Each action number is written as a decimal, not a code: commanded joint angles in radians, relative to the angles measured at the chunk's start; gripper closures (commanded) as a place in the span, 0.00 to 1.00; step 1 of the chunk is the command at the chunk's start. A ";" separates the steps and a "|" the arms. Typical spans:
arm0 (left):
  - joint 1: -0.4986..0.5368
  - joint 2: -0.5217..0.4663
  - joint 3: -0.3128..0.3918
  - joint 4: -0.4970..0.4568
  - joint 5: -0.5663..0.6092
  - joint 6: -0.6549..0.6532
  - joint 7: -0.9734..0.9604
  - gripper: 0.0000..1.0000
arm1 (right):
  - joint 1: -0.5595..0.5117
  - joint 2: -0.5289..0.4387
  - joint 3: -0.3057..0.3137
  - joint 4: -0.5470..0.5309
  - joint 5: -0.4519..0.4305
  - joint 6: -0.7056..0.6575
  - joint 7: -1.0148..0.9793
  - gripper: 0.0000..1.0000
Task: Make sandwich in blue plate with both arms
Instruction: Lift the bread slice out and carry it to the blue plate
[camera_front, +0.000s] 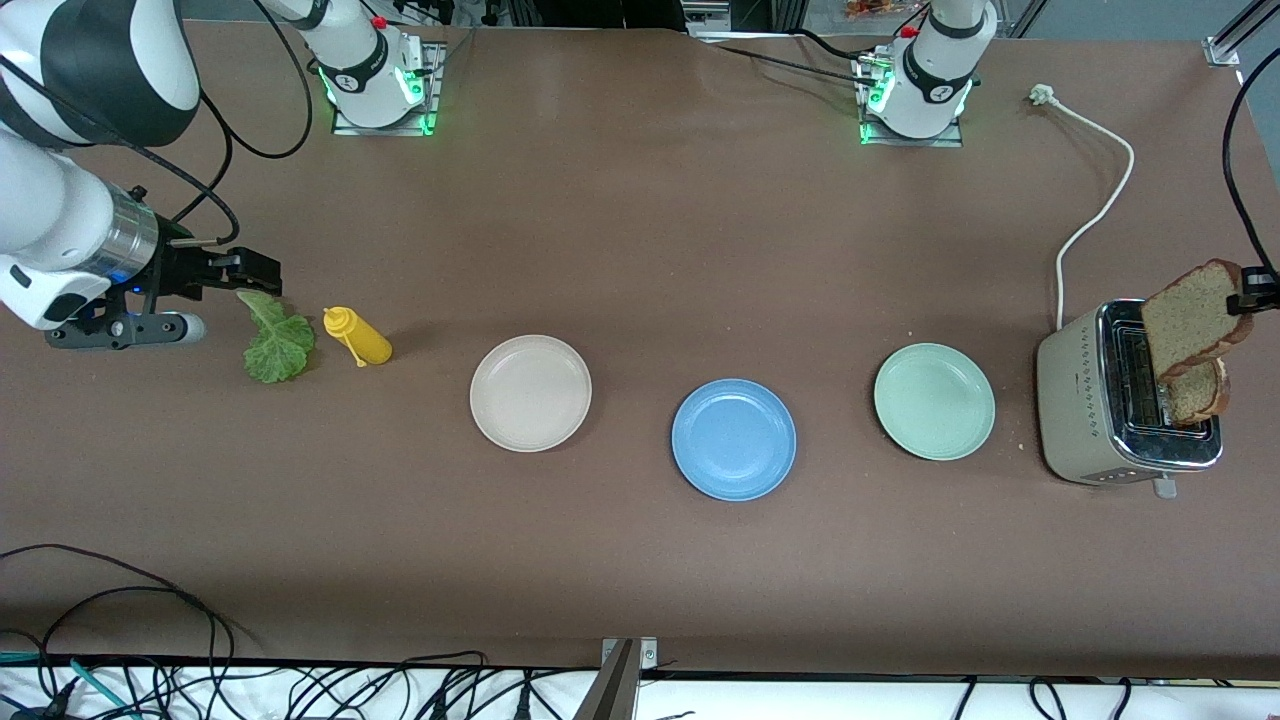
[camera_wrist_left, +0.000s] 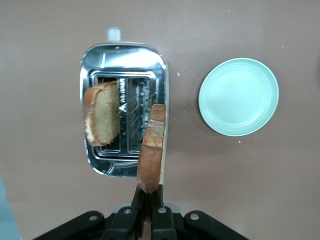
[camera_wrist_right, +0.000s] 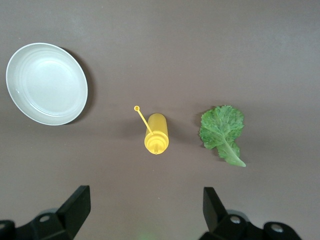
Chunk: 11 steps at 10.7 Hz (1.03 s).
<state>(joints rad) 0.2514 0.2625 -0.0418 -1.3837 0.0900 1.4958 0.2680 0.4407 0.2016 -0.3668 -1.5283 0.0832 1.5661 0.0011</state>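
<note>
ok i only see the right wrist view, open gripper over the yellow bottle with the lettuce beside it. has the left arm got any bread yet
Observer: yes, the left gripper is shut on a bread slice, held edge-up in the air over the toaster.
Operator: any more bread around
Observer: a second slice stands in one toaster slot.
Operator: and where's the blue plate
Observer: the blue plate lies between the beige plate and a pale green plate, a little nearer the front camera than both, with no bread on it yet.
</note>
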 joint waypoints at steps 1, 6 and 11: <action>-0.070 -0.005 0.010 -0.005 0.014 -0.009 0.011 1.00 | 0.000 -0.005 -0.001 0.000 0.015 -0.012 0.007 0.00; -0.145 0.012 0.014 -0.028 -0.157 0.003 -0.140 1.00 | -0.002 -0.007 -0.003 0.000 0.017 -0.014 0.000 0.00; -0.282 0.072 0.011 -0.115 -0.456 0.122 -0.386 1.00 | -0.002 -0.005 -0.003 0.002 0.018 -0.008 0.002 0.00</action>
<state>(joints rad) 0.0383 0.3049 -0.0420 -1.4609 -0.2435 1.5551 -0.0441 0.4396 0.2015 -0.3674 -1.5284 0.0832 1.5653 0.0010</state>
